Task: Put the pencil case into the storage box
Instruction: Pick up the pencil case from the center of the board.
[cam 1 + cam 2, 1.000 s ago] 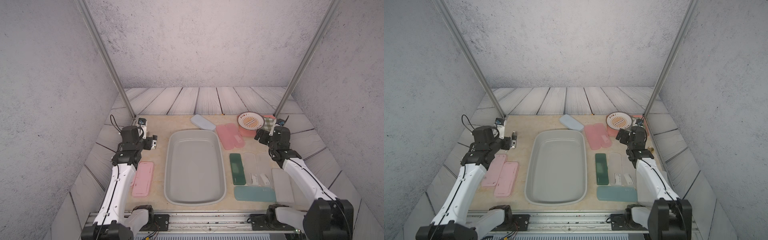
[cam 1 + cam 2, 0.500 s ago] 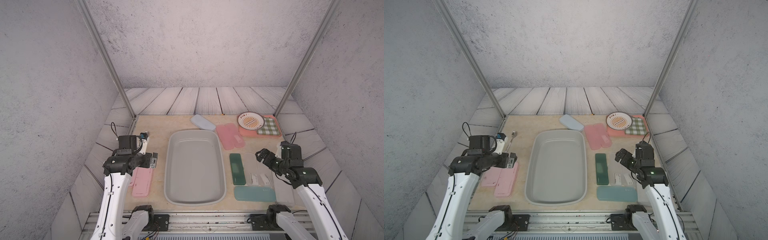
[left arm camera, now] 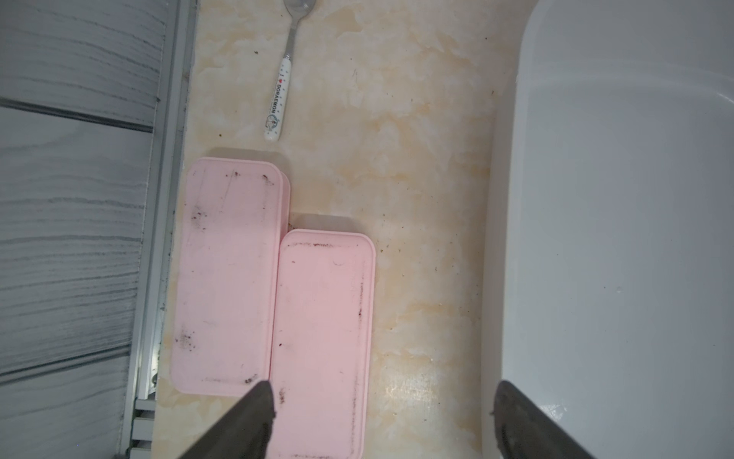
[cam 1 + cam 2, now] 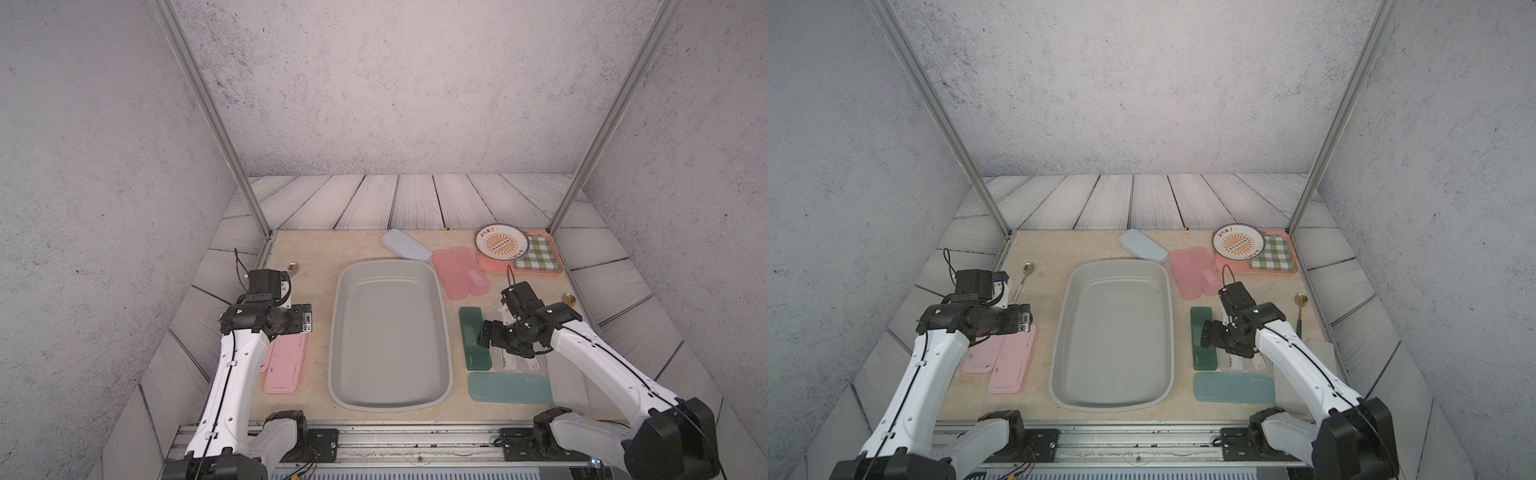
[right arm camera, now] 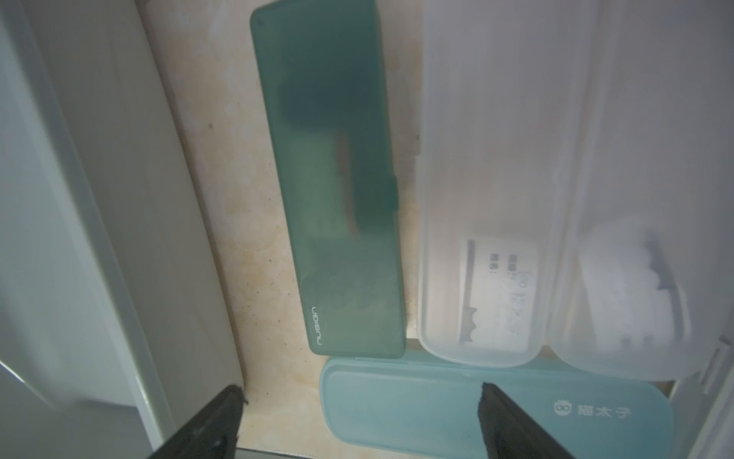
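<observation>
Either side of the empty grey storage box (image 4: 390, 332) on the beige surface (image 4: 320, 257), pencil cases (image 4: 509, 387) lie flat, none yet inside: left jaws hang spread and empty over two pink cases (image 3: 222, 278), right jaws equally released near a dark green case (image 5: 333, 179), apparently each poised to pick one.

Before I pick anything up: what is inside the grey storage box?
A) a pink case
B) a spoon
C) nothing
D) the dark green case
C: both top views show only bare floor in the storage box; the dark green case and the spoon lie on the table outside it.
</observation>
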